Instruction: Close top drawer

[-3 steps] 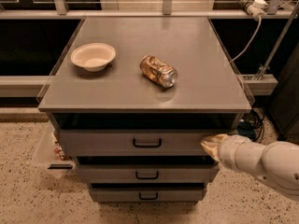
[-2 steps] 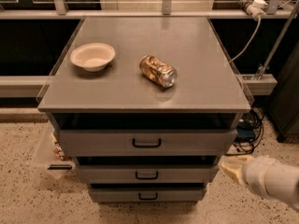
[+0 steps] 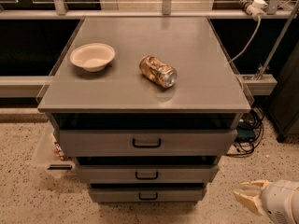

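- I had the gripper [image 3: 243,196] low in the right corner of my camera view, its pale beige tip pointing left and slightly up.
- It hung free, in contact with nothing that I could see.
- Directly behind the gripper, on its right, sat the white rounded wrist [image 3: 282,202], joined flush to the beige part.
- From the gripper the wrist ran on rightward and a little down, where the edge of the view cut it off, hiding the rest of the arm from me.
- Gripper and wrist lay in one line, close to level, tilted only slightly.
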Available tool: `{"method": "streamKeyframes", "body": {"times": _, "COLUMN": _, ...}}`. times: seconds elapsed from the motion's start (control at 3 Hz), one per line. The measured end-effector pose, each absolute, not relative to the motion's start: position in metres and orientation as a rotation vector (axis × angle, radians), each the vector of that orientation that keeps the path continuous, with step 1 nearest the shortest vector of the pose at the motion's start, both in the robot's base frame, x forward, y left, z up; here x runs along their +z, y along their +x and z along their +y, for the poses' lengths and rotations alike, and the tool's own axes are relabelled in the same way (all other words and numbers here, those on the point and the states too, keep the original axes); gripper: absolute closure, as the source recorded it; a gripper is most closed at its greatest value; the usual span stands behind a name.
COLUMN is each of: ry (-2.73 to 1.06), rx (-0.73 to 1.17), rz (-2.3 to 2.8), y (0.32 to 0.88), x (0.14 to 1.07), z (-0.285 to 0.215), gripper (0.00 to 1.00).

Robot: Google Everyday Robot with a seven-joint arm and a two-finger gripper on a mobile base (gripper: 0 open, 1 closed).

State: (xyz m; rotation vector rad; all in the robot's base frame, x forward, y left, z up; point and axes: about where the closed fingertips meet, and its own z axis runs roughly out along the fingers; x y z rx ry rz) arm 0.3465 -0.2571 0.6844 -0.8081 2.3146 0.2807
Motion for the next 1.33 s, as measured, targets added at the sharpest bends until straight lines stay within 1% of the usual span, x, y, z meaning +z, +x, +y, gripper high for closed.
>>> {"method": "streamKeyframes", "body": {"times": 0.67, "ry": -0.809, "rx": 0.281, "rz": 2.314, "y": 0.3467, "x": 0.6843, "z": -0.2568, "gripper": 0.13}}
{"method": "streamKeyframes", "body": {"times": 1.0, "ry": -0.809, "rx": 0.281, "rz": 2.314, "y": 0.3467, "x": 0.6843, "z": -0.2568, "gripper": 0.0}}
{"method": "streamKeyframes", "body": {"times": 1.33, "ry": -0.809, "rx": 0.281, "rz": 2.314, "y": 0.3467, "x": 0.6843, "z": -0.2568, "gripper": 0.0}}
